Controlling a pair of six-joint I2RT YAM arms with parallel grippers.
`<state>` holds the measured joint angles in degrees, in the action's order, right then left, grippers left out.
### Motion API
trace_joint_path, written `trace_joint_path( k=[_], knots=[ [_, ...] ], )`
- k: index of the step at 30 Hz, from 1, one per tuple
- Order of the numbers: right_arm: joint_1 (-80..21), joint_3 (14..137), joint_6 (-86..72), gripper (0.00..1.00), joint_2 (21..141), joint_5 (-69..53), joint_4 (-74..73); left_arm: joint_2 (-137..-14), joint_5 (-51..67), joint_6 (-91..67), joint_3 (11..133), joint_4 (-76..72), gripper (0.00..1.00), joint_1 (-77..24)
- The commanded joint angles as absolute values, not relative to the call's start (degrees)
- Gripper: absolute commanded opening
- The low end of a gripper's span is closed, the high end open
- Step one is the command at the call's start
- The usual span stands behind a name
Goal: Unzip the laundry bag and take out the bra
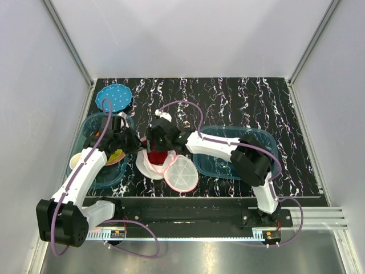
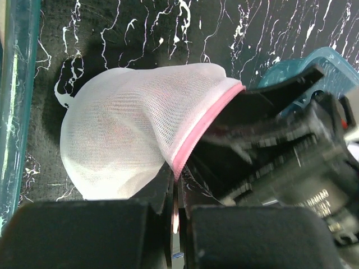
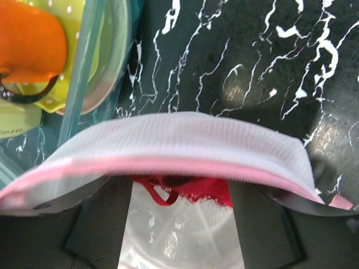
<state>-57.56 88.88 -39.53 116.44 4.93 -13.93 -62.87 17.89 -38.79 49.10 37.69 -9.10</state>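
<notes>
The laundry bag point(image 1: 171, 168) lies unzipped on the black marbled bench point(image 1: 256, 97) between two teal bins, one on the left point(image 1: 86, 123) and one on the right point(image 1: 217, 165). One domed half lies flat with its pink rim up, and the other is lifted. The left hand point(image 2: 175, 190) is pressed together on the pink trim of the raised half. Its wrist view shows the rim running into the narrow slit between the two dark fingers, and how deep the rim goes cannot be made out. The right hand point(image 3: 182, 196) is spread, and its two fingers point(image 3: 104, 224) reach under the lifted mesh edge, which hides their tips. The bra point(image 3: 196, 188) sits inside the bag between those fingers as a thin strip of red fabric and a loop, mostly covered by the blurred rim. Whether the fingers touch it cannot be told. From above, a large patch of the red shows below the right hand. An orange item point(image 3: 31, 42) in the left bin is cut off by the frame edge, and a blue dotted disc point(image 1: 114, 98) lies beyond that bin.
</notes>
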Motion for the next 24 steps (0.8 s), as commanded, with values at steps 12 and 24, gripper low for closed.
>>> trace_joint_path(
  k=[12,24],
  knots=[
    [-52.9,82.0,-40.6,0.0,102.3,-8.8,-5.3,-60.5,17.9,-36.8,50.4,37.1,0.0,-9.1],
    [-54.7,76.0,-40.3,0.0,76.9,-3.7,-7.6,-66.4,18.6,-38.0,49.2,32.3,0.0,-9.1]
  ],
)
